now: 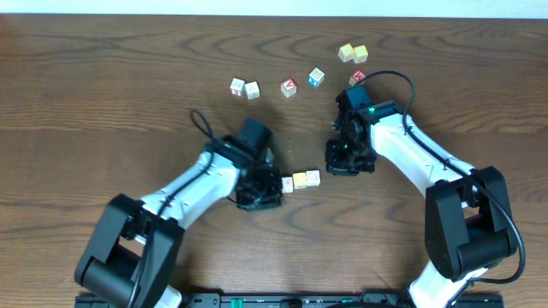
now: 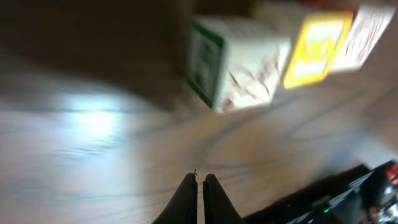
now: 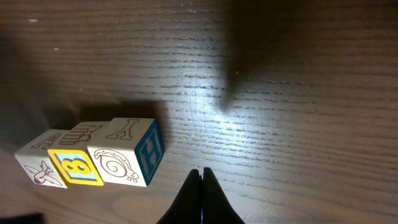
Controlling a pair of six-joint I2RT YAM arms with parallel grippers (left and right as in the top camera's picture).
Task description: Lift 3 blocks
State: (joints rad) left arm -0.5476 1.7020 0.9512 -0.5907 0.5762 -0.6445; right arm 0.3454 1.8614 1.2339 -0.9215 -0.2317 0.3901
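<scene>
The wooden counter (image 1: 103, 103) carries the three blocks (image 1: 300, 180) in a touching row near its middle, between the two arms. The left pincer (image 2: 200, 182) is closed and empty, just beside the row's left end. The right pincer (image 3: 201, 175), likewise closed on nothing, sits near the right end but apart. The blocks look light, stiff and smooth, so pressing squarely on both end faces seems best, or the row may buckle. Legible: "B" on yellow, "H" on blue.
</scene>
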